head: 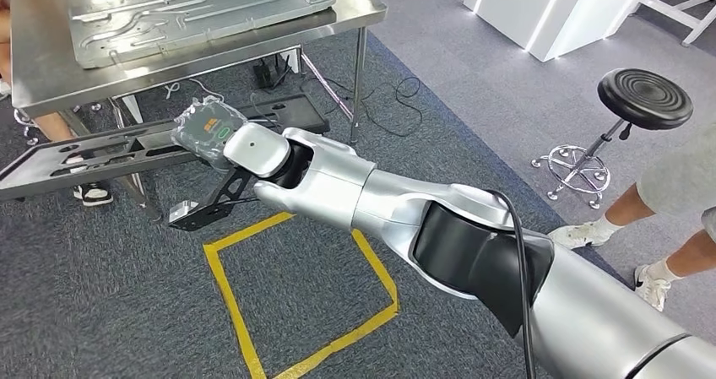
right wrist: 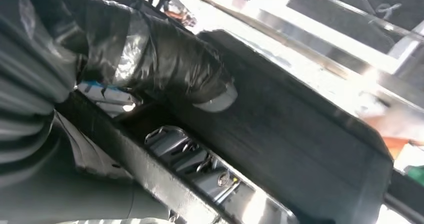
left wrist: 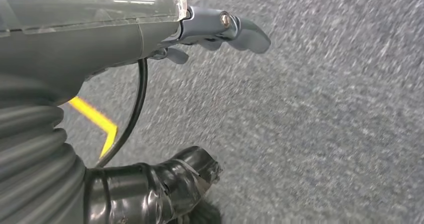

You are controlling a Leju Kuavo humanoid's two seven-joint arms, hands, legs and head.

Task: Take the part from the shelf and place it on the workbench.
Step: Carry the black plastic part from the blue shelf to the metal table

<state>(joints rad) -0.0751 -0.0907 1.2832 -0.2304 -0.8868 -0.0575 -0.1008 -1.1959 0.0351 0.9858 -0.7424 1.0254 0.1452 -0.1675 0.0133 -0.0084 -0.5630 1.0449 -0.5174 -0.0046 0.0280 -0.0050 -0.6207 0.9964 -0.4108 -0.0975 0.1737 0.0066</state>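
Right arm [head: 405, 210] reached forward across the head view toward the steel workbench [head: 355, 12], and the right hand [head: 207, 130] (wrapped in clear plastic film) gripped the long black part [head: 101, 153]. The part was held flat in the air, below the bench's front edge and above the carpet [head: 101, 295], one end toward the bench's right front leg [head: 360, 75], the other end running out past the left side of the bench. It was not on the bench top. In the right wrist view the thumb [right wrist: 185, 69] pressed on the part's broad dark face [right wrist: 300, 139] with the fingers [right wrist: 200, 166] curled under its edge, so the hand was clamped on the part.

A large grey metal plate [head: 194, 12] lay on the bench top, taking up most of it up to the right rear corner. A square of yellow tape [head: 295, 303] was marked on the carpet under the arm. A black stool [head: 643, 99] stood on the lighter floor to the right, and a person's legs [head: 667, 219] were near it; another shoe [head: 94, 195] showed by the bench's left side.

Left hand [left wrist: 220, 32] hung over the carpet in the left wrist view, fingers loosely extended, holding nothing (picture blurred).
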